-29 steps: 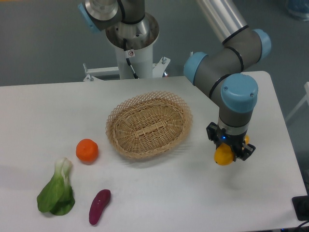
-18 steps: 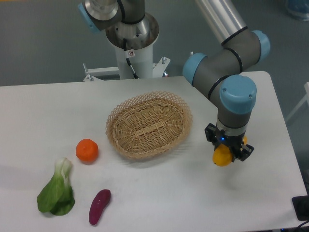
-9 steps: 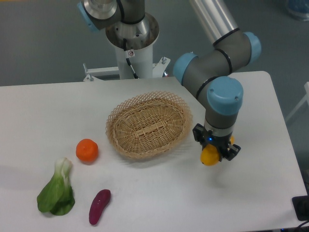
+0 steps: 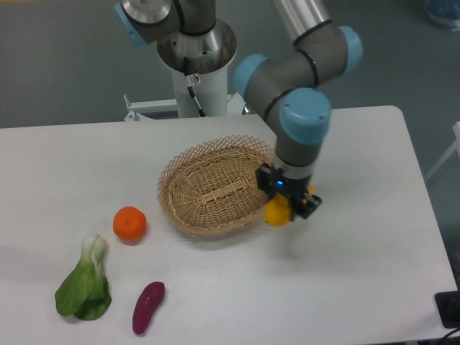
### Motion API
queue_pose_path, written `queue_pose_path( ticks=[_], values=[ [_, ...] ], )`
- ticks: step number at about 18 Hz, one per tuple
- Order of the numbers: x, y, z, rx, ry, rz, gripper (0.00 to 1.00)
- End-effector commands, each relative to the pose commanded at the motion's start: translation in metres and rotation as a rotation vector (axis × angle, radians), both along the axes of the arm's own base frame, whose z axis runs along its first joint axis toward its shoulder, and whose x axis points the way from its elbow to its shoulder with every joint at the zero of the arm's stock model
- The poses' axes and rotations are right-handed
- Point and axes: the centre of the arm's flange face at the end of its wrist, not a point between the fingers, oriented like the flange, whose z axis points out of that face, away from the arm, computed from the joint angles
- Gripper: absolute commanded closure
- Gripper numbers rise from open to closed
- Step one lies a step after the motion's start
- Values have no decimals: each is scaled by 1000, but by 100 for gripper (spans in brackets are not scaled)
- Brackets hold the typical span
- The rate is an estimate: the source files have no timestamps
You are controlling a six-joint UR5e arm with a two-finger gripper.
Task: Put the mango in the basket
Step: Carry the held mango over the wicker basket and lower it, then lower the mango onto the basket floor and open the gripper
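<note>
The gripper (image 4: pixel 287 204) is clamped on the mango (image 4: pixel 277 213), holding it above the worktop (image 4: pixel 359 273) at the right rim of the basket (image 4: pixel 215 190); the basket sits mid-worktop; toward the front-left corner lie a tangerine (image 4: pixel 130 223), a leafy green (image 4: pixel 84 287) and a purple sweet potato (image 4: pixel 148 307).

White bench (image 4: pixel 86 154) carries three loose items on its left part: round orange fruit (image 4: pixel 129 223); leafy green veg (image 4: pixel 85 282) below it, near the front edge, white stem up; purple oblong veg (image 4: pixel 148 307) just right of the greens, tilted. All three apart, none touching.
</note>
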Motion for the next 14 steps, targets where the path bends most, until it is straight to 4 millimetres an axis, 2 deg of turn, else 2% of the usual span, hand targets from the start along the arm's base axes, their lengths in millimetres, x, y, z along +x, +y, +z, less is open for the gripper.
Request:
queue_pose_path(
  ticks=[1, 3, 6, 9, 14],
  values=[
    [15, 2, -3, -6, -7, -18, 46],
    [32, 1, -3, -6, -10, -31, 46],
    [59, 12, -8, -14, -21, -42, 46],
    [74, 19, -12, -22, -27, -43, 44],
    [95, 8, -28, -11, -14, -59, 44]
  ],
)
